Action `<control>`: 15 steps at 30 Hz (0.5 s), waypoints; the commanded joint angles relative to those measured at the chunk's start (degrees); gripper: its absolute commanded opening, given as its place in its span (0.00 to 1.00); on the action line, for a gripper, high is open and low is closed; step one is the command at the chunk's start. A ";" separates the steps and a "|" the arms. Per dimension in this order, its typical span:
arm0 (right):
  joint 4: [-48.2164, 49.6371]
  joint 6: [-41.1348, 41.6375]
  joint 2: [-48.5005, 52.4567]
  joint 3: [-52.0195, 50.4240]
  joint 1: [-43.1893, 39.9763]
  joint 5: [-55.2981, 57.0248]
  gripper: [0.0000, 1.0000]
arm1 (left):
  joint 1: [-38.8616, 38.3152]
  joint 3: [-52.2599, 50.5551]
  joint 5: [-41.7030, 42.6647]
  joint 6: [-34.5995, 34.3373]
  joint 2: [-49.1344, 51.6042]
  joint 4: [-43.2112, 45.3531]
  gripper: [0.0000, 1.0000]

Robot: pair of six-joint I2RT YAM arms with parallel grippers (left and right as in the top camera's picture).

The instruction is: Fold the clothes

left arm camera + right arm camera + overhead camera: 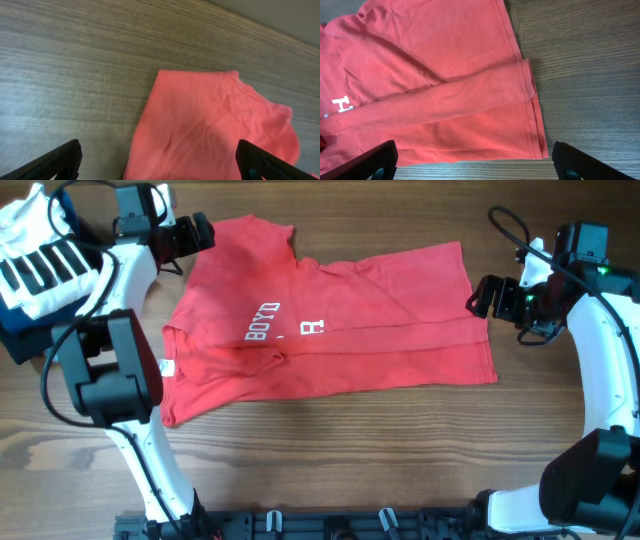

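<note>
**Q:** What is in the work area, counted from the largest item down?

**A:** One wooden table (330,470). One red T-shirt (380,330), spread across the centre of the overhead frame, with its hem edge toward the right. Two arms, one along the left edge and one along the right. One white garment with black stripes (35,255) in the upper left corner. One navy folded item (12,335) directly below it, partly under the left arm.

**Q:** What is the state of the T-shirt?

**A:** It lies on the table and is not lifted. A hemmed band of cloth is folded across its body. Two groups of white lettering (263,321) show near the centre.

**Q:** And the grippers?

**A:** The left gripper (203,232) is at the shirt's upper left corner. Its two fingers (55,162) are wide apart and clamp nothing. The right gripper (478,295) is just beside the shirt's right edge. Its two fingers (367,162) are also spread and hold nothing.
</note>
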 commanded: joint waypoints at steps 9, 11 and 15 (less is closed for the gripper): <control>0.00 0.68 -0.52 0.87 0.28 -0.94 1.00 | -0.55 1.09 1.22 1.09 6.54 0.31 0.80; -0.02 0.68 -0.52 0.87 0.28 -0.94 0.99 | -0.92 1.09 2.62 1.09 6.84 0.24 0.70; -0.09 0.66 -0.52 0.87 0.28 -0.94 0.98 | -2.14 1.09 3.32 1.11 6.88 -0.07 0.25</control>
